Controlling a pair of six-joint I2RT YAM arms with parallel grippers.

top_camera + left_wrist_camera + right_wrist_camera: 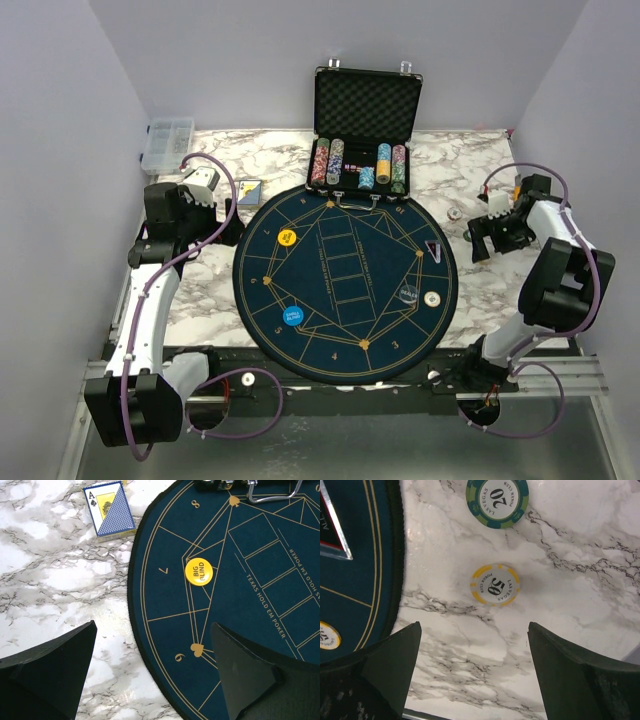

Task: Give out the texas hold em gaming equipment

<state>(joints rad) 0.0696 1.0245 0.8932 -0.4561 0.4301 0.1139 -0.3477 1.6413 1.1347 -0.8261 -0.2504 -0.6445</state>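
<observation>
A yellow "big blind" disc point(287, 238) point(201, 571), a blue disc point(293, 316), a clear dealer disc point(408, 293) and a cream yellow-rimmed chip point(431, 299) point(326, 635) lie on the round dark-blue mat point(345, 330). A boxed card deck point(249, 191) point(109, 509) lies on the marble at the mat's far left. A yellow 50 chip point(494, 584) and a green 20 chip point(497, 497) lie on the marble right of the mat. My left gripper point(212, 200) point(155, 670) is open and empty above the mat's left edge. My right gripper point(480, 238) point(472, 670) is open and empty, near side of the 50 chip.
An open black case point(365, 110) with rows of stacked chips stands behind the mat. A clear compartment box point(167, 143) sits at the far left corner. A dark triangular piece with a silver edge point(433, 248) point(332, 530) lies on the mat's right side.
</observation>
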